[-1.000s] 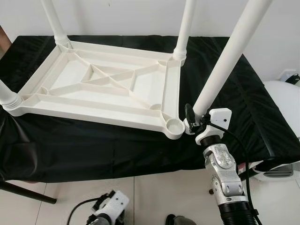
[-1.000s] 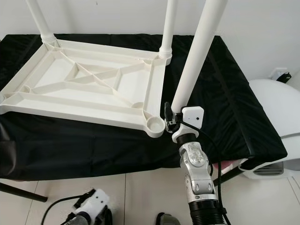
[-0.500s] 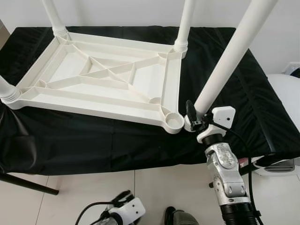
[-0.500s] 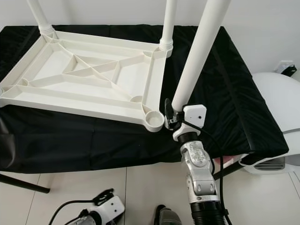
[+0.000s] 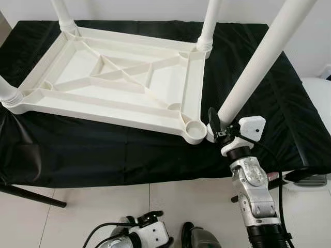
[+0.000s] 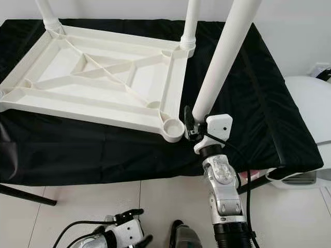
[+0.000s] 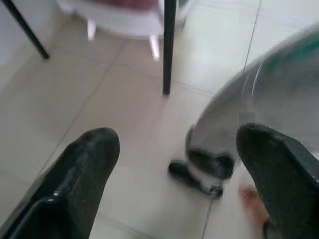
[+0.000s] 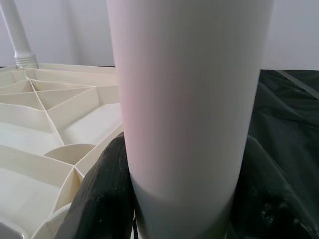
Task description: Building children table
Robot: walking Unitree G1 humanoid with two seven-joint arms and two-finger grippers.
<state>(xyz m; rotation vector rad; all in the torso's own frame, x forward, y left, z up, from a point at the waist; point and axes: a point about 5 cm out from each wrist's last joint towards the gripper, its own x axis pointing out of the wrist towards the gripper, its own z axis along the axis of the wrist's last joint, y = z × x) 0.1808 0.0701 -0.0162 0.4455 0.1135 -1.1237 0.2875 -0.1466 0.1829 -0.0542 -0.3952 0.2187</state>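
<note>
black-draped table [image 5: 269,108], upturned white tabletop [image 5: 119,88]

Home room, I judge: pale tiled floor [image 5: 77,206], plain white wall [image 6: 289,31], black cloth [image 5: 103,155] draped over a low table, white appliance [image 6: 305,103] at my right side.

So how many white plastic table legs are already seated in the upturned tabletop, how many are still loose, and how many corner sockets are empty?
Seated white plastic legs: 3 (far left, far right, near left)
Loose white plastic leg, held in the right pincer: 1
Empty round corner sockets in the white ribbed tabletop: 1
Total legs: 4
</note>
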